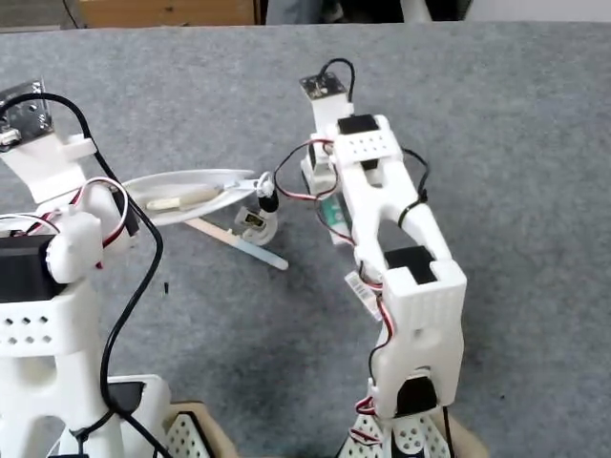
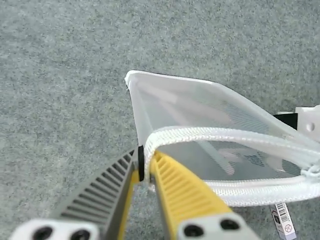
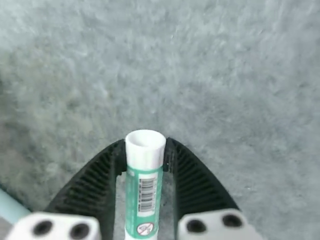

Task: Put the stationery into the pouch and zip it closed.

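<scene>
Left hand [image 2: 143, 167] pinches the white mesh zip pouch [image 2: 200, 112] at its rim, propping the mouth open; right hand [image 3: 145, 150] clamps a green-and-white glue stick [image 3: 143, 187], apparently for insertion.

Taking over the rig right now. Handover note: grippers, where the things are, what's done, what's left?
Left gripper: shut on the mesh pouch at its zipper edge; the pouch is unzipped.
Right gripper: shut on the glue stick, outside the pouch.
Done: one cream item lies in the pouch.
Left: put in the glue stick, the tan and light-blue stick, the white roundish item and the small white barcoded item from the table, then zip.
</scene>
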You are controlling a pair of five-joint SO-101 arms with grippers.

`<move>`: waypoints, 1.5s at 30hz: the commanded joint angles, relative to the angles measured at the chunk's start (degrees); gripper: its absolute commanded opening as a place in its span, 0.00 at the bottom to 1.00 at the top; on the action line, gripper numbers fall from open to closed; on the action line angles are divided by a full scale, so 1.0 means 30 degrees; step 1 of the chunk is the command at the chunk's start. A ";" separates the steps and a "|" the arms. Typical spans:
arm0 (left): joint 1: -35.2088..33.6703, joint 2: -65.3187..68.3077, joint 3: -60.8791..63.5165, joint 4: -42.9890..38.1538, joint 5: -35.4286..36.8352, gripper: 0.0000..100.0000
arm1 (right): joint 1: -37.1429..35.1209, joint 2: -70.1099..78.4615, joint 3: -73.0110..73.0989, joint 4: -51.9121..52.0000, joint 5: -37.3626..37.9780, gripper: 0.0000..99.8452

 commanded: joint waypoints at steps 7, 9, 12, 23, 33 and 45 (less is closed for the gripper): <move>-0.0278 -0.0029 -0.0806 0.0147 -0.0205 0.03 | -0.0645 -0.5084 -0.7663 0.3458 0.1231 0.01; -0.0278 -0.0029 -0.0806 0.0147 -0.0205 0.03 | -0.1084 -0.6227 -0.8571 0.3546 0.1231 0.01; -0.0278 -0.0029 -0.0806 0.0293 -0.0205 0.03 | -0.2227 -0.8044 -0.9363 0.3458 0.0264 0.01; -0.0747 -0.0029 -0.0806 0.0381 -0.0205 0.03 | -0.6535 -1.3700 -0.9597 0.3018 -0.5304 0.01; -0.0894 -0.0029 -0.0689 0.0498 -0.0205 0.03 | -0.9846 -1.6747 -0.6755 0.1846 -0.7883 0.01; 0.0630 -0.0293 -0.2593 0.1758 -0.0117 0.03 | -0.8264 -2.3106 0.0571 -0.0938 -0.6652 0.01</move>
